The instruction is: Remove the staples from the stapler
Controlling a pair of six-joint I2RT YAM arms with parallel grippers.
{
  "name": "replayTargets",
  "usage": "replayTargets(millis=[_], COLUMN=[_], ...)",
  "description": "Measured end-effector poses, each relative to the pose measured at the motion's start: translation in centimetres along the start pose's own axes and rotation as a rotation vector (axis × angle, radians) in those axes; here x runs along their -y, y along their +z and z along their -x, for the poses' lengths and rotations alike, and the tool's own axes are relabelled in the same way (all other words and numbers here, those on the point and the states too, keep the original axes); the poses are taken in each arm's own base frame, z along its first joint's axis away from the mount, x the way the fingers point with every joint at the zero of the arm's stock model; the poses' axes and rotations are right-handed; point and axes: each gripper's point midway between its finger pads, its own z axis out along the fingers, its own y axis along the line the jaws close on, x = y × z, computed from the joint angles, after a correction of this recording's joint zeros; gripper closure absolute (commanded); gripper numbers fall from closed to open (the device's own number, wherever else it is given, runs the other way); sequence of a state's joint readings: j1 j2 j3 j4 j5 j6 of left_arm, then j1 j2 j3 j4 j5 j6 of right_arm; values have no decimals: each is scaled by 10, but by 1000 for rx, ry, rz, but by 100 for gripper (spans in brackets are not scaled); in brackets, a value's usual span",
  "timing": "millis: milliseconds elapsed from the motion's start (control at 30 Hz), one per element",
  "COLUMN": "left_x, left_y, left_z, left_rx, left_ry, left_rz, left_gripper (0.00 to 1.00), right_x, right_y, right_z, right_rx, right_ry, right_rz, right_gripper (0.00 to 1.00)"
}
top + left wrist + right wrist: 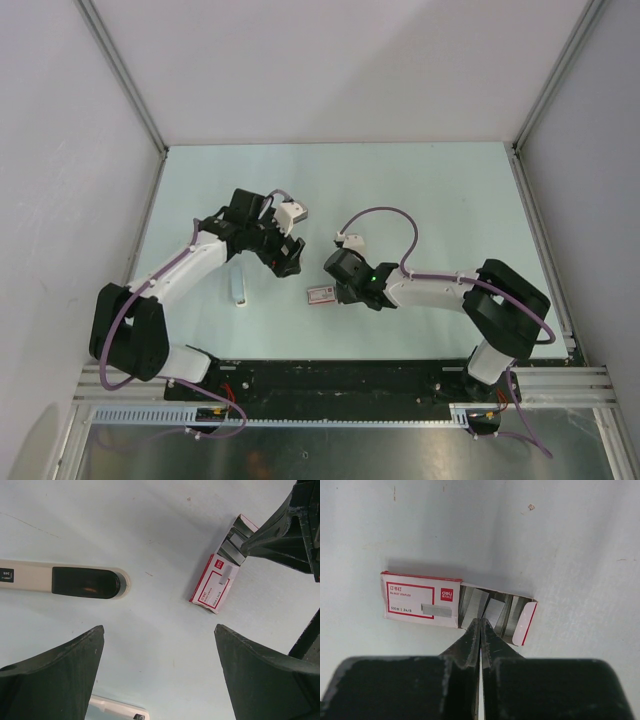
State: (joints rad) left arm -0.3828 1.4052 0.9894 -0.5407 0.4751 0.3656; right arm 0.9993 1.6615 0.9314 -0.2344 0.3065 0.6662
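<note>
The right gripper (pixel 480 625) is pinched fully closed, its tips at the near edge of the slid-open tray of a red-and-white staple box (pixel 420 600). They sit just over the grey staples (pixel 492 611) lying in strips inside, and the box's sleeve is off to the left. The left gripper (pixel 160 675) hangs spread wide above the table (pixel 150 525) with nothing between its fingers; ahead to its left the pale stapler (pixel 60 580) with a dark end lies flat, and ahead to its right is the staple box, apart from the stapler
</note>
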Motion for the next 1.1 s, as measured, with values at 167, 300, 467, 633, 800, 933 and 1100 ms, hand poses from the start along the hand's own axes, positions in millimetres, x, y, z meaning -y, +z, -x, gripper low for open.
replayTargets(millis=[167,300,467,633,800,933,1100], left_x=[0,0,0,0,-1,-1,-1], left_y=[0,0,0,0,0,0,0], left_z=[0,0,0,0,0,0,0], left_rx=[0,0,1,1,2,2,1], left_ry=[0,0,0,0,-1,-1,-1], left_rz=[0,0,1,2,2,2,2], left_gripper=[3,3,3,3,3,3,3], right_x=[0,1,0,0,-3,-3,0], right_y=[0,5,5,1,-8,-8,-5], right_z=[0,-2,-2,3,13,14,13], right_rx=[-1,-9,-9,1,34,36,29], right_ry=[1,6,9,14,26,28,30], right_rz=[0,-2,1,6,26,25,16], right_gripper=[100,100,100,100,100,100,100])
